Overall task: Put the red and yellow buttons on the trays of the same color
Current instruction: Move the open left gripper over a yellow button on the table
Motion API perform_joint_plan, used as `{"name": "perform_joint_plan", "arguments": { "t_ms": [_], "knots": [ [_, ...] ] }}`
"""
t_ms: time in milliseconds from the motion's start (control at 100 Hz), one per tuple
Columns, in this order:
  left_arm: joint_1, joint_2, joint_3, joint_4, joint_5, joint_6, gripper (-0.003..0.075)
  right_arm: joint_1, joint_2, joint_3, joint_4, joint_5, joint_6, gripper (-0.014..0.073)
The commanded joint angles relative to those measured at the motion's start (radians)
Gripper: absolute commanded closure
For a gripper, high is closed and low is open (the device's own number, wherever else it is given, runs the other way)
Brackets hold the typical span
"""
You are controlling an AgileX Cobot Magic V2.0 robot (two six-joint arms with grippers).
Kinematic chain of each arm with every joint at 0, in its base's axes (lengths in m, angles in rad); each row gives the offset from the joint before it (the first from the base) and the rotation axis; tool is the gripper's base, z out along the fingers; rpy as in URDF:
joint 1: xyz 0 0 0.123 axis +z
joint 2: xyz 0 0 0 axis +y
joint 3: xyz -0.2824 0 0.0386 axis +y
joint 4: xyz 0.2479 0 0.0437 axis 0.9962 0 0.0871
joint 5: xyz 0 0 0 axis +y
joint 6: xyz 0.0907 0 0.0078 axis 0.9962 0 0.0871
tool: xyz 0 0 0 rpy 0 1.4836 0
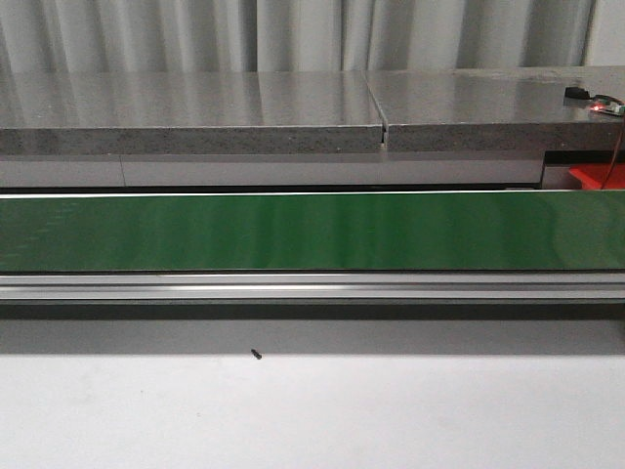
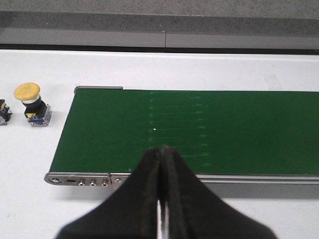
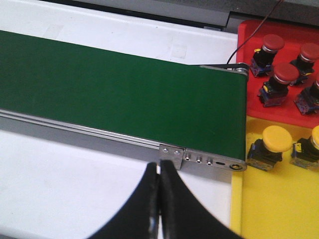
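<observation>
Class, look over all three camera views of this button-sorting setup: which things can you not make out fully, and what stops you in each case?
- Front view: no buttons or arms in frame; the red tray shows only a corner at the frame edge.
- Left wrist view: beside the yellow button, another object is cut by the frame edge; its colour is unknowable.
- Right wrist view: the yellow tray and some buttons run off the frame, so no total count.

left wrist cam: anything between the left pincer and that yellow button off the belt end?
Only bare white table and the conveyor's left end. The left pincer is shut; the yellow button stands off the green belt end.
</observation>
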Motion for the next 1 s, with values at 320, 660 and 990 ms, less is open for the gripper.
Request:
{"name": "perform_joint_plan", "arguments": {
  "t_ms": [320, 660, 990],
  "knots": [
    [-0.008, 0.001, -0.019, -0.016, -0.067, 0.0, 0.0204, -0.005, 0.002, -0.026, -0.003, -0.06, -0.001, 0.0663],
    [0.053, 0.062, -0.068, -0.002, -0.081, -0.077, 0.0166, -0.005, 0.002, -0.026, -0.003, -0.06, -0.001, 0.0663],
    [0.192, 0.379, -0.367, 0.005, -0.057, -0.143, 0.0209, -0.005, 0.002, -0.026, -0.003, -0.06, -0.001, 0.0663]
  ]
}}
